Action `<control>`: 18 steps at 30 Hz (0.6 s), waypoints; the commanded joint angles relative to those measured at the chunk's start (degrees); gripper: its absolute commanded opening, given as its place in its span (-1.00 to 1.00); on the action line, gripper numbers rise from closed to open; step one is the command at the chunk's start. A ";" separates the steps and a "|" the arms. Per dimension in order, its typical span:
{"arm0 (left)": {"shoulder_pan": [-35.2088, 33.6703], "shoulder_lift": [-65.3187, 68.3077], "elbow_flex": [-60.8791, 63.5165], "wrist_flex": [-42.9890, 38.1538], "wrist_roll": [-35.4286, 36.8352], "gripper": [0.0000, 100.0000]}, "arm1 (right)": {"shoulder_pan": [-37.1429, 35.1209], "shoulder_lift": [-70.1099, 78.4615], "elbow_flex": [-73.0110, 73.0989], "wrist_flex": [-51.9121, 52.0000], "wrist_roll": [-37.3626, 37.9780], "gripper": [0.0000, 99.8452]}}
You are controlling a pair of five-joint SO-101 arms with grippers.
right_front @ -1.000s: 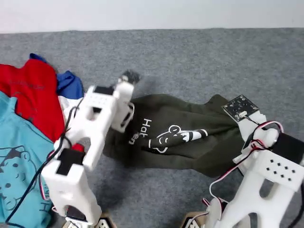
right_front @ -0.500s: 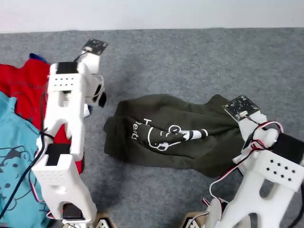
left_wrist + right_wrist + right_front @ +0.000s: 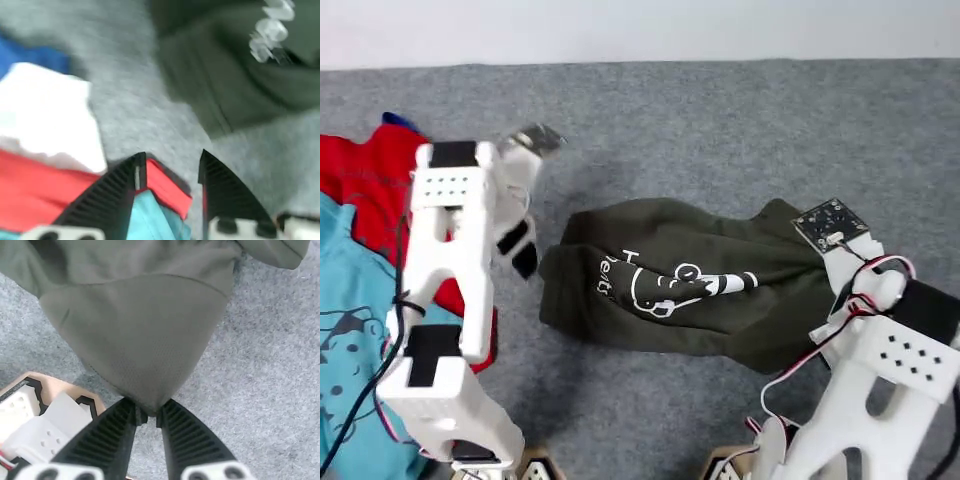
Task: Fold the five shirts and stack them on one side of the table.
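My right claw (image 3: 148, 412) is clamped narrow on the dark green shirt (image 3: 135, 325): a fold of its edge is pinched between my two black fingers (image 3: 112, 427), and the cloth rises from the pinch in a taut rounded flap. From above, the green shirt (image 3: 690, 290) lies bunched and crumpled across the middle of the grey table (image 3: 720, 120), with its white print (image 3: 670, 285) facing up. My right arm sits at the end of the shirt away from the print.

My left claw (image 3: 172, 160) is about half open and holds nothing. It hangs just beside the printed end of the green shirt (image 3: 235, 85), not touching it, with red and teal cloth below the gap. In the high view the left claw (image 3: 520, 245) sits between the green shirt and the other shirts.

Those lie beyond that same printed end, well apart from the green shirt. There's a red shirt (image 3: 380, 190), a teal shirt (image 3: 350, 330) overlapping it on the side nearer my bases, and a blue shirt (image 3: 395, 122) peeking out past the red one. Through my left wrist I also catch a white piece of cloth (image 3: 45, 115) lying between blue and red.
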 commanded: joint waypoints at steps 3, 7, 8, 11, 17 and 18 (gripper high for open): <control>3.96 -5.80 7.78 -1.58 -10.20 -0.56 | 0.40 -1.63 -0.44 2.07 -0.70 -0.98; 6.68 -5.89 10.77 -5.36 -14.51 -0.53 | 0.40 -1.54 -0.35 2.07 -2.99 -0.97; 7.30 -5.89 11.38 -6.33 -14.86 -0.52 | 0.40 -1.54 -0.35 2.07 -3.08 -0.97; 8.70 -5.89 12.35 -9.05 -16.26 -0.49 | 0.40 -1.45 -0.35 2.07 -3.08 -0.97; 10.99 -4.75 16.31 -16.09 -17.76 -0.49 | 0.40 -1.63 -0.35 2.15 -3.08 -0.97; 11.08 -3.60 16.57 -16.88 -18.11 -0.49 | 0.48 -1.63 -0.35 2.15 -3.08 -0.97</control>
